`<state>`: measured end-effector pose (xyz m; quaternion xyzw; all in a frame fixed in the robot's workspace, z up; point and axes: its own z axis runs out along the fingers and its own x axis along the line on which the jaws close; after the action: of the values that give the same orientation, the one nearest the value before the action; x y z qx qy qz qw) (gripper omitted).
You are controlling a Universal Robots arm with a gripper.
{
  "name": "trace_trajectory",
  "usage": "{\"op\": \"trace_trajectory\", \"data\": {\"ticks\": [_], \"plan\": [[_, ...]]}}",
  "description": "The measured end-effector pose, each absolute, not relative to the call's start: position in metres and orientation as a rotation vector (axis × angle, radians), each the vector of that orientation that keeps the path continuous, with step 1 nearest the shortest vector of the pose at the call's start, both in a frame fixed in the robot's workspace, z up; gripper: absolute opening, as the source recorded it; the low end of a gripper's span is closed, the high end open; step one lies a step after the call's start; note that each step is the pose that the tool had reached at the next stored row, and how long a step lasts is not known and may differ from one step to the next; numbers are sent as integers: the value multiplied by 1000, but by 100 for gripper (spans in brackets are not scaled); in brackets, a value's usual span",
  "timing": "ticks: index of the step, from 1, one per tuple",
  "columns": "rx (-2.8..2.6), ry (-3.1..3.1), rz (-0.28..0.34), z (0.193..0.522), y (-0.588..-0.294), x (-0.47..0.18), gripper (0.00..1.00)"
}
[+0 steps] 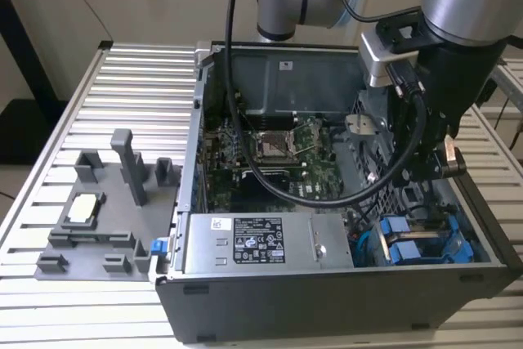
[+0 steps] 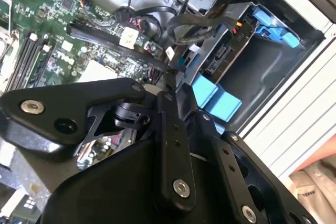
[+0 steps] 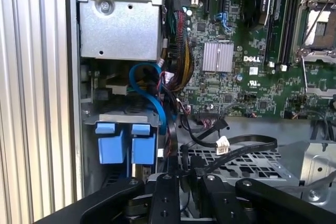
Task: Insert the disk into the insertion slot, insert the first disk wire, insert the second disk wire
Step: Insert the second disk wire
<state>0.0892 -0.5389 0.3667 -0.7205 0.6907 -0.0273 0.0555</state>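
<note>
The claw (image 2: 173, 90) hangs low inside the case (image 1: 327, 300), and I cannot tell whether it is open or holds something. The disk (image 3: 126, 144) seems already seated in the slot (image 2: 260, 69), just beside the claw, so the first step looks done. The two wires look still left to do. The first wrist view shows a black wire (image 3: 247, 141) with a white label lying loose near the claw. The exterior view shows the whole case on the table (image 1: 122, 87).

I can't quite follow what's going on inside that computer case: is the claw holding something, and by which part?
It cannot be told. The claw hangs inside the computer case above the blue-railed insertion slot, among black cables.
</note>
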Motion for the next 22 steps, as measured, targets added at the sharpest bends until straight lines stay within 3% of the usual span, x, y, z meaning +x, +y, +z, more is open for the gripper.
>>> {"op": "trace_trajectory", "data": {"ticks": [4,5,13,22], "plan": [[-2188,2097,-85,366,-539,89,22],[-2189,2097,-86,366,-539,89,16],[-2190,2099,-82,365,-539,92,16],[-2219,2129,-17,364,-549,116,16]]}}
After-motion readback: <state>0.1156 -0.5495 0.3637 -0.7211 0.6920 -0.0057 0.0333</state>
